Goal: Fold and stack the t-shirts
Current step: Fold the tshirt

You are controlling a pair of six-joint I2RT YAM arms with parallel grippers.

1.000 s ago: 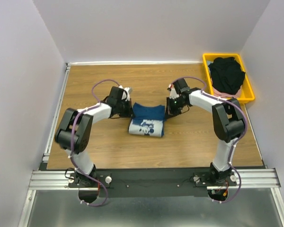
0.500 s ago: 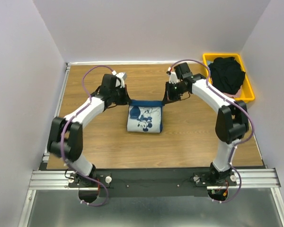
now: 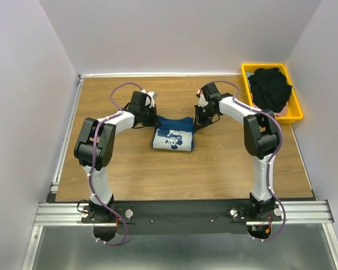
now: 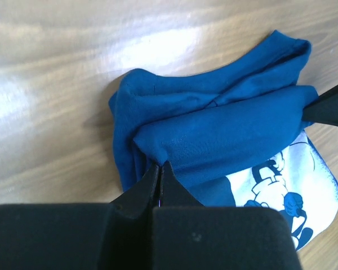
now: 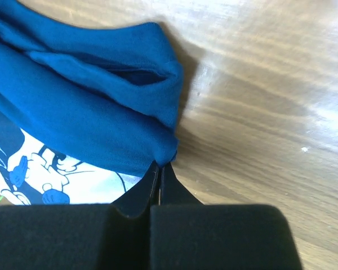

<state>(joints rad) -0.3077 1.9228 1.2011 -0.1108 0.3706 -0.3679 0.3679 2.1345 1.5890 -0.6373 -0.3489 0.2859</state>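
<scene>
Dark blue short-sleeved cloth t-shirt [image 4: 225, 129]: fine-knit, matt, in soft folds at both sets of jaws; white cartoon print [image 4: 307, 188] beside them smoother, flat. Brown wood-grain table top [image 4: 62, 67] beyond the jaws: smooth, semi-gloss, glare patches. Left gripper [image 4: 159, 165] and right gripper [image 5: 160, 165]: matt black plastic, faintly grainy. Yellow rectangular plastic tray [image 3: 263, 66], well apart from right jaws: smooth, slight sheen.

High rear overview, two close wrist views, all on navy t-shirt [image 3: 173, 134]
</scene>
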